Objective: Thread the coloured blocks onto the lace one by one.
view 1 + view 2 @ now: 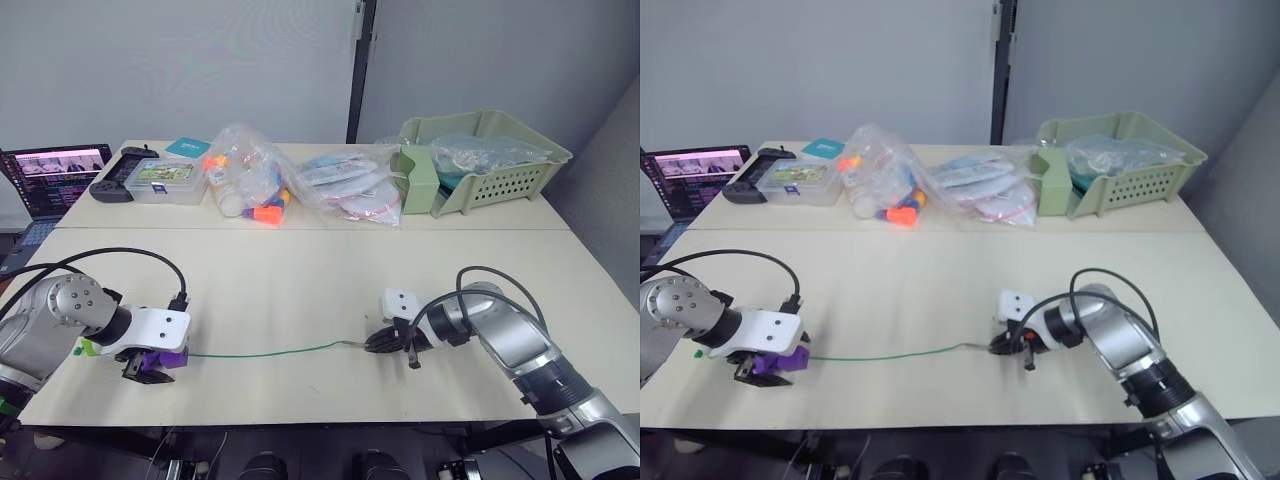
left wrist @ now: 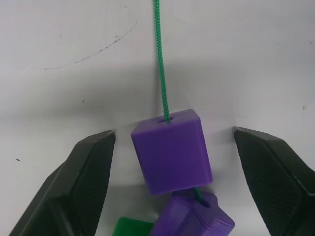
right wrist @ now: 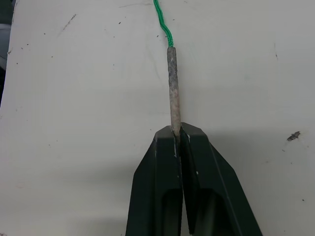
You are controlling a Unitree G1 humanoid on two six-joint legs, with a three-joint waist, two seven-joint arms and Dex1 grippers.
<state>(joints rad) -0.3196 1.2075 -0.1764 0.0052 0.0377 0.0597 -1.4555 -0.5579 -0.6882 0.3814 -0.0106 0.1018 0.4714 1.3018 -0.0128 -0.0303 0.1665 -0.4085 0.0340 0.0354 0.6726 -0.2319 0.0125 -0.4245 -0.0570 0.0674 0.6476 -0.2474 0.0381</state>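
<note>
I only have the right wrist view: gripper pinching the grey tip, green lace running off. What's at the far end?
Observer: The lace runs across the table to the left gripper, which sits open around a purple block already threaded on.
Operator: Only one block on it?
Observer: No, a second purple block sits behind the first on the same lace, with a green block beside it.
Operator: Is the left gripper squeezing the block?
Observer: No, there are gaps on both sides between its fingers and the block.
</note>
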